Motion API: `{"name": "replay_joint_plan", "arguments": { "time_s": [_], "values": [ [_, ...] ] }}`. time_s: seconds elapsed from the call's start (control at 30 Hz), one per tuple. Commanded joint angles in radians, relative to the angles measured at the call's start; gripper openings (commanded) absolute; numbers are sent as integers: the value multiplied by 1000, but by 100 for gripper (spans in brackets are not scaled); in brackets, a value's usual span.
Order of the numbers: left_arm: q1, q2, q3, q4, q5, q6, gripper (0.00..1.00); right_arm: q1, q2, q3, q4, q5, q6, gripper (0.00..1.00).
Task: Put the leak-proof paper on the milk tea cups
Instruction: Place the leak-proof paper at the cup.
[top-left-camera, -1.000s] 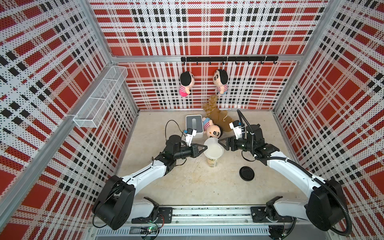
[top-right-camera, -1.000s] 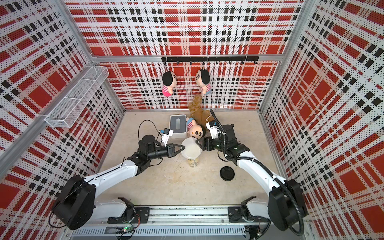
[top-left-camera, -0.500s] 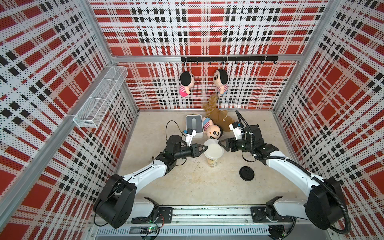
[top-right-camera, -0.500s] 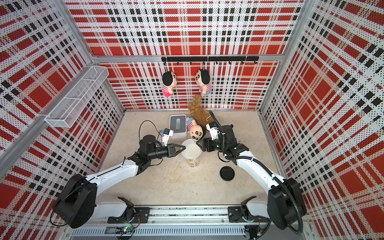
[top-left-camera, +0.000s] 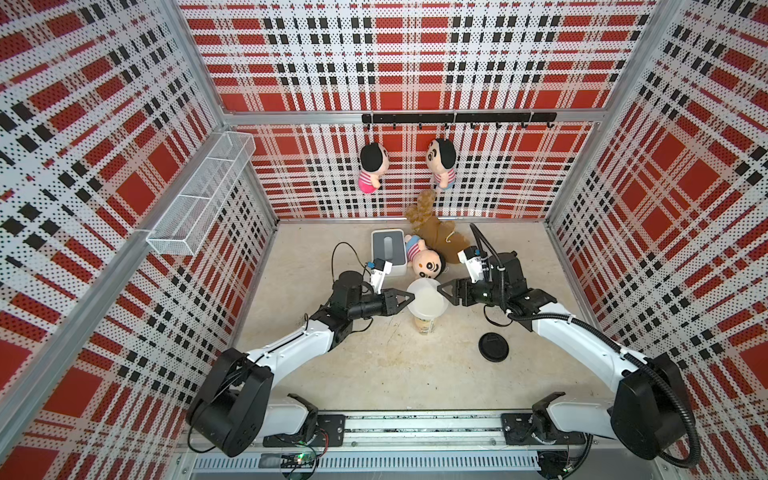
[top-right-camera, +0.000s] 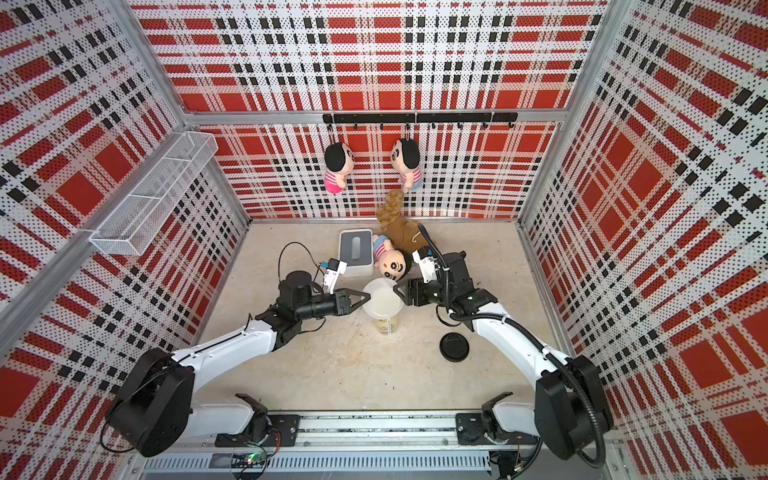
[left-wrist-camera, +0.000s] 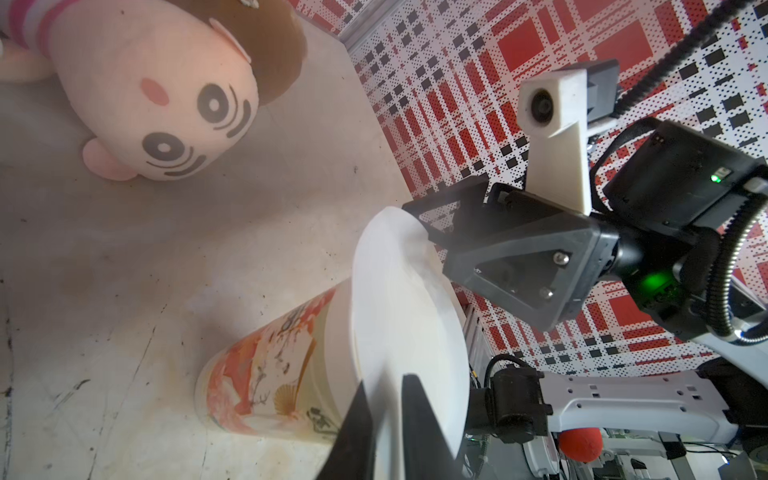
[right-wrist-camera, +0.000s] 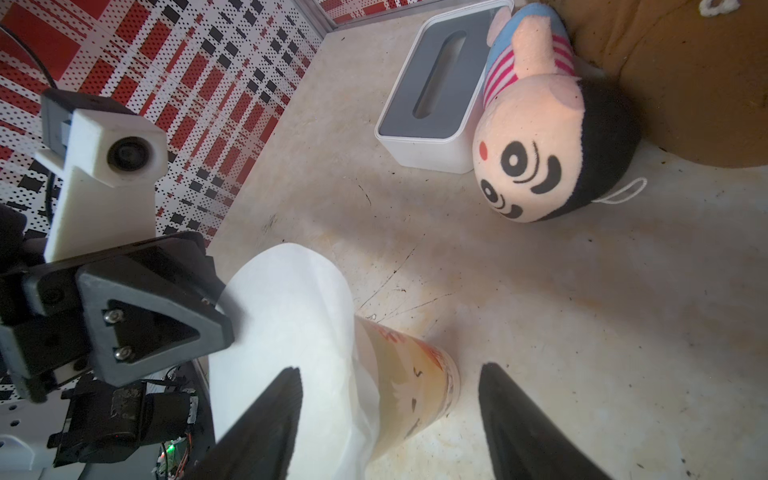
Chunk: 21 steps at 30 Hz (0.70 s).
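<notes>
leak-proof paper (top-left-camera: 428, 300) caps the milk tea cup (top-left-camera: 424, 324), centre frame in both top views. your left end effector (top-left-camera: 411, 296) sits nearly closed around its left edge, and i cannot tell whether it grips. your right end effector (top-left-camera: 441, 289) gapes wide.

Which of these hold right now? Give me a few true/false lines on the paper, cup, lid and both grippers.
1. The leak-proof paper lies over the mouth of the milk tea cup. True.
2. The black lid is pressed onto the cup. False: it lies flat on the table, apart from the cup, on the right arm's side.
3. The right gripper has its jaws wide open. True.
4. The cup has tipped onto its side. False: it stands upright.
5. The left gripper is well clear of the paper. False: the paper's edge sits between its fingers.
</notes>
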Motion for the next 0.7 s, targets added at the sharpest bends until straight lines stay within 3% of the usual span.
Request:
{"name": "replay_joint_plan", "arguments": {
  "time_s": [0.0,0.33,0.67],
  "values": [
    [3,-27,-16,-6,-4,7,14,7,-30,-14,-3,10,-20,71],
    [-12,-36,-16,-9,-12,5,15,7,-31,-11,0,9,-24,71],
    [-26,-25,-7,-10,-13,7,23,7,-47,-24,0,10,-24,72]
  ]
}}
